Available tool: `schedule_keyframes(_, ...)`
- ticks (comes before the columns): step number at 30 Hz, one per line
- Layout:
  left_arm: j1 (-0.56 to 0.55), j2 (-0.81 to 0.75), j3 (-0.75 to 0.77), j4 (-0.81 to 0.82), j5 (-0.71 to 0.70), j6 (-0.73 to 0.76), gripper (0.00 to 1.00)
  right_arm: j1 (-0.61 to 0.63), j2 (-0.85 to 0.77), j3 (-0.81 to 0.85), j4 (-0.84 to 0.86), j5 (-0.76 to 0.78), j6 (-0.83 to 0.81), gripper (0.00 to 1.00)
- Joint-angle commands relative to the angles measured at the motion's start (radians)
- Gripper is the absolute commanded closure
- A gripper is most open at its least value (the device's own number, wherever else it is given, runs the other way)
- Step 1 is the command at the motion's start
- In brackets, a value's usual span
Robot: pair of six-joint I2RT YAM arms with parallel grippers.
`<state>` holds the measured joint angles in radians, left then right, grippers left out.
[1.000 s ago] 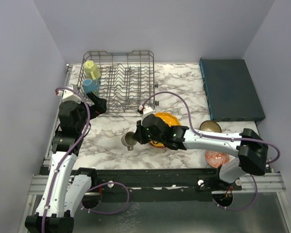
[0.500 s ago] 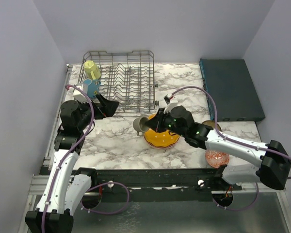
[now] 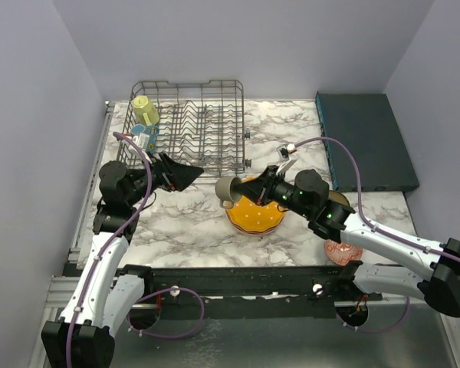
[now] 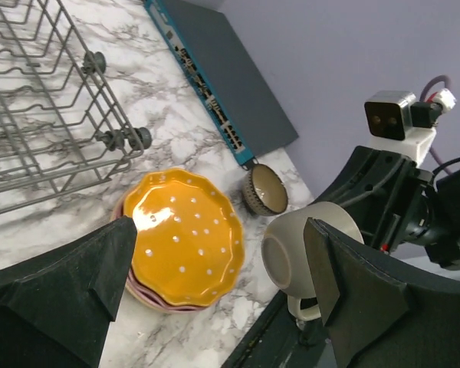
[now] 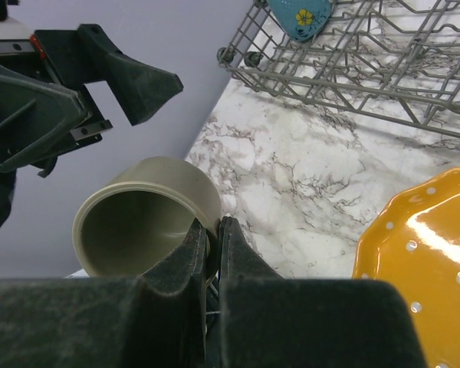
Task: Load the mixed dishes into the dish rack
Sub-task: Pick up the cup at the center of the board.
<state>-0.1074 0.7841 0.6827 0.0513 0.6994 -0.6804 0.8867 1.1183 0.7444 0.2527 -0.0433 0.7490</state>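
Observation:
My right gripper (image 3: 251, 191) is shut on the rim of the grey-olive mug (image 3: 228, 188), holding it on its side in the air left of the orange dotted plate (image 3: 254, 215). In the right wrist view the fingertips (image 5: 213, 230) pinch the mug's wall (image 5: 149, 211). My left gripper (image 3: 192, 173) is open and empty, pointing at the mug from the left, a little apart. In the left wrist view the mug (image 4: 307, 249) is near the right finger (image 4: 368, 299). The dish rack (image 3: 188, 126) holds a yellow mug (image 3: 144, 110) and a blue mug (image 3: 144, 138).
The orange plate lies on a pink plate (image 4: 149, 295). A dark brown bowl (image 4: 264, 189) stands right of the plates and a red-patterned bowl (image 3: 341, 249) sits near the front right edge. A flat dark teal box (image 3: 364, 142) lies at the far right.
My right gripper has lifted the grey-olive mug and carried it away from the front edge toward the rack. My left gripper has swung right toward the mug.

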Motion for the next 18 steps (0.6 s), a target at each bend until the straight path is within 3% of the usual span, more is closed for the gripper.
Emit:
schedule_keyframes(1, -0.008, -0.004, -0.048, 0.165, 0.116, -0.176, 0.01, -0.018, -0.059, -0.024, 0.122, -0.028, 0.036, 0.99)
schedule_keyframes(18, -0.009, -0.039, -0.124, 0.317, 0.06, -0.652, 0.01, -0.022, -0.067, -0.106, 0.427, -0.047, 0.11, 0.99)
